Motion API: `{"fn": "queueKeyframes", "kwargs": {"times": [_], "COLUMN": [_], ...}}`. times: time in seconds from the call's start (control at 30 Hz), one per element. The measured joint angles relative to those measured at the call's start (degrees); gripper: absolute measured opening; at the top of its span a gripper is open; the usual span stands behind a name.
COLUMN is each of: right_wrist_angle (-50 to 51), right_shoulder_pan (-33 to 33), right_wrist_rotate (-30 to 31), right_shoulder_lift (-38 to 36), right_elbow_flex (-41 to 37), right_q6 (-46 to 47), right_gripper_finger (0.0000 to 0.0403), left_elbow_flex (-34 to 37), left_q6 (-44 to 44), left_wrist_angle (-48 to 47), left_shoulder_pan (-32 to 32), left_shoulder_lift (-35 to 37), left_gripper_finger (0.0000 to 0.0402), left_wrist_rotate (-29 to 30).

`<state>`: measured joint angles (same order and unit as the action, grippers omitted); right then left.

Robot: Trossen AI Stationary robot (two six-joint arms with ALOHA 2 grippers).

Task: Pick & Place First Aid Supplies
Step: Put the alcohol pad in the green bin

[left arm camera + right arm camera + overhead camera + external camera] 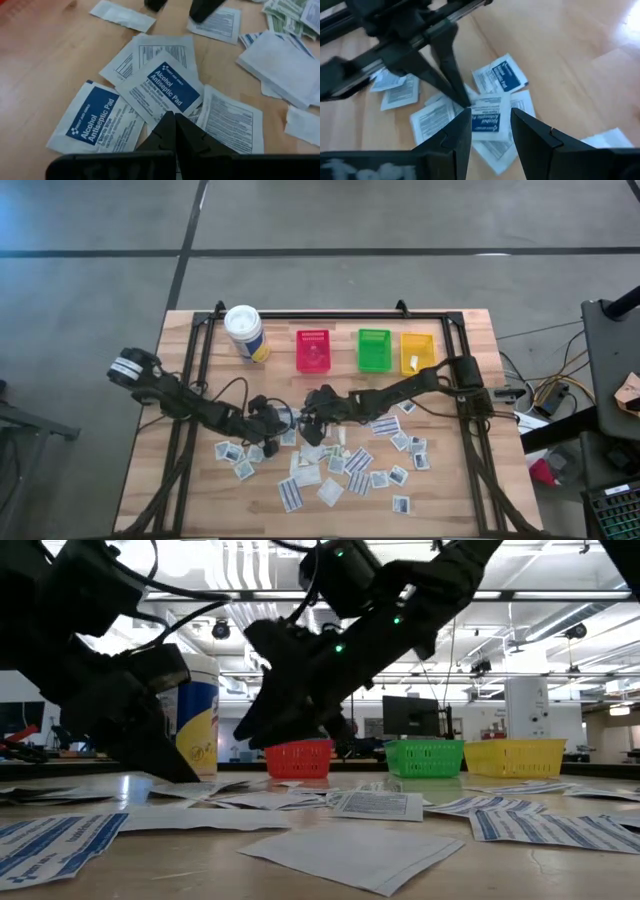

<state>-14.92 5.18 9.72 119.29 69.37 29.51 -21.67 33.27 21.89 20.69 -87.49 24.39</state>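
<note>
Many small white packets (pixel 340 465), some with blue prints, lie scattered on the wooden table. My left gripper (pixel 272 421) has its tips low over a small pile, shut at one blue-print alcohol pad packet (pixel 165 87). My right gripper (pixel 313 417) is open just to the right of the left one. In the right wrist view its fingers (pixel 532 137) stand on either side of that same packet (pixel 490 119) without clearly touching it. The low view shows the left gripper (pixel 175 770) down at the table and the right gripper (pixel 262 735) a little above it. My left gripper meets the alcohol pad packet at one corner (pixel 167 114), where the two shut fingertips (pixel 462 100) come together. The fingers slant down onto it from the table's left. The packet lies on the other packets of the pile, not lifted.
Red (pixel 313 333), green (pixel 374 333) and yellow (pixel 417 337) bins stand in a row at the far side, and a white piece shows in the yellow one. A white canister (pixel 245 332) with a yellow label lies left of them. Black frame rails run along the table's sides.
</note>
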Motion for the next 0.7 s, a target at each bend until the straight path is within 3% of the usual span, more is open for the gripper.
{"fn": "queueKeyframes", "kwargs": {"times": [0.4, 0.7], "right_wrist_angle": [0.2, 2.8], "right_shoulder_pan": [-3.8, -4.1], "right_wrist_rotate": [-12.4, -13.3], "right_shoulder_lift": [4.9, 5.4], "right_elbow_flex": [3.3, 3.4], "right_q6": [5.0, 7.6], "right_gripper_finger": [0.0134, 0.0134], "left_elbow_flex": [0.2, 0.3], "left_q6": [1.0, 1.2], "left_wrist_angle": [0.6, 0.6], "left_shoulder_pan": [0.0, 0.0], "left_shoulder_lift": [-0.5, -0.5], "left_gripper_finger": [0.0000, 0.0000], "left_wrist_rotate": [0.1, 0.1]}}
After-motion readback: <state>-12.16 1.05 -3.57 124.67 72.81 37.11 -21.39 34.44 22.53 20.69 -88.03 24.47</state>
